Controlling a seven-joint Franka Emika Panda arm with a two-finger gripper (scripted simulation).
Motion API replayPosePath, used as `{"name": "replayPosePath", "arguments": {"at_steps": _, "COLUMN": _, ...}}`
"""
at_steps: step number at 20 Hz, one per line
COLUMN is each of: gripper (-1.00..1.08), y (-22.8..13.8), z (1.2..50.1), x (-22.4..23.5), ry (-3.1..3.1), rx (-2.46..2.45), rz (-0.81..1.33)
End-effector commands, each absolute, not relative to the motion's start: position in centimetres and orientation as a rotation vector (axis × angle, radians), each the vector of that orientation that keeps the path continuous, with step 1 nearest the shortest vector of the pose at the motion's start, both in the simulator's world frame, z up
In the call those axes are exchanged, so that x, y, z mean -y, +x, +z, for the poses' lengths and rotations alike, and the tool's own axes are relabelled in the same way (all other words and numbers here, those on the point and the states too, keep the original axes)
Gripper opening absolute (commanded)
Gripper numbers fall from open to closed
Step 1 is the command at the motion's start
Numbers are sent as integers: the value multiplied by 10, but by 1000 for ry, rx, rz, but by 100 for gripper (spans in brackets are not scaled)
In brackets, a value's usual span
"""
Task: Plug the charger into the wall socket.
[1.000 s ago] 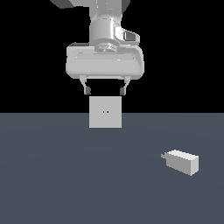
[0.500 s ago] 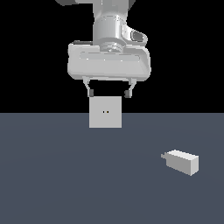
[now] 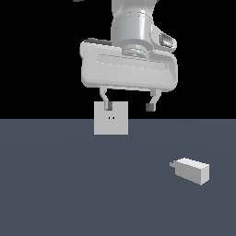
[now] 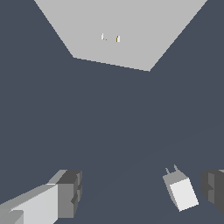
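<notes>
Gripper (image 3: 130,106) now further right, wide open, one finger overlapping wall socket (image 3: 111,119)

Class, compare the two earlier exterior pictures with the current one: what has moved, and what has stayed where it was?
The arm has shifted toward the exterior view's right, carrying the open, empty tool with it; it has also come down somewhat. Nothing was taken hold of or let go. The charger still lies on the floor at the right, and the wall socket stands unchanged.
</notes>
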State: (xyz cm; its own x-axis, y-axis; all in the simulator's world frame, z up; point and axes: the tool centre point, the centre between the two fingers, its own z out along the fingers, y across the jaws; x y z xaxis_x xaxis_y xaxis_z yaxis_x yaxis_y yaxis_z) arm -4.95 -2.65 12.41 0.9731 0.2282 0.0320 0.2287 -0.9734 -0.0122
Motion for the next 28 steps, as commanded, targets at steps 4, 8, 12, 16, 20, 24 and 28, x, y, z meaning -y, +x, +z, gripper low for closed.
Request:
{"name": "replayPosePath", "arguments": {"at_steps": 4, "gripper": 100, "y": -66, "z": 110, "x": 48, "ry": -3083, "rx": 492, "rz": -80}}
{"name": "replayPosePath", "arguments": {"at_steps": 8, "gripper": 100, "y": -76, "z": 101, "x": 63, "ry": -3064, "rx": 580, "rz": -102}}
{"name": "replayPosePath", "arguments": {"at_steps": 12, "gripper": 100, "y": -84, "z": 91, "x": 79, "ry": -3044, "rx": 664, "rz": -122}}
{"name": "replayPosePath", "arguments": {"at_steps": 16, "gripper": 100, "y": -91, "z": 82, "x": 94, "ry": -3022, "rx": 743, "rz": -141}}
{"name": "replayPosePath", "arguments": {"at_steps": 20, "gripper": 100, "y": -95, "z": 74, "x": 106, "ry": -3002, "rx": 806, "rz": -157}}
{"name": "replayPosePath", "arguments": {"at_steps": 24, "gripper": 100, "y": -98, "z": 68, "x": 115, "ry": -2986, "rx": 852, "rz": -168}}
{"name": "replayPosePath", "arguments": {"at_steps": 28, "gripper": 100, "y": -99, "z": 64, "x": 122, "ry": -2975, "rx": 883, "rz": -176}}
